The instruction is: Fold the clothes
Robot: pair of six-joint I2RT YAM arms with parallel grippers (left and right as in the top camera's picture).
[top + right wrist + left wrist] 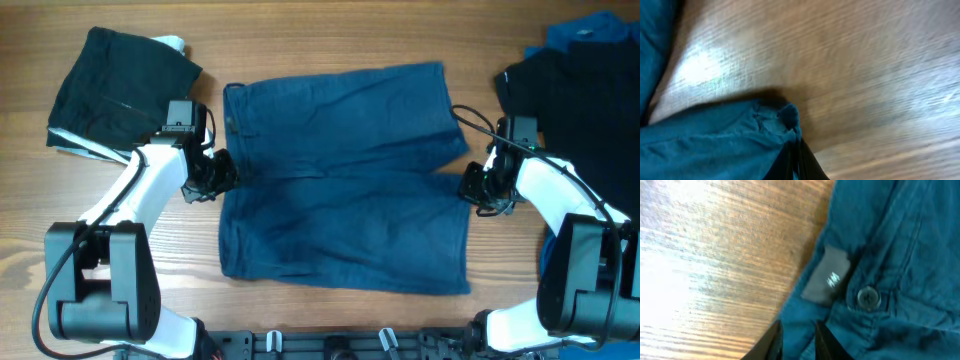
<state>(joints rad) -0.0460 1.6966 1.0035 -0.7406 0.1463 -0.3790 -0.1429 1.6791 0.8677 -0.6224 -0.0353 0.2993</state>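
The dark navy garment [345, 180] of the clothes lies spread flat in the middle of the table. It looks like a pair of shorts, with a grey label [827, 275] and a button [868, 297] at the waistband. My left gripper [218, 178] sits at the garment's left edge. In the left wrist view the left gripper [797, 342] is part open at a fold of the blue fabric. My right gripper [472, 188] is at the right edge. In the right wrist view the right gripper [794, 162] pinches the garment's hem corner [782, 117].
A folded black garment [120, 85] lies on a pale one at the back left. Another black garment [570, 95] and a bright blue one [590, 30] lie at the back right. The wooden table [330, 40] shows around them.
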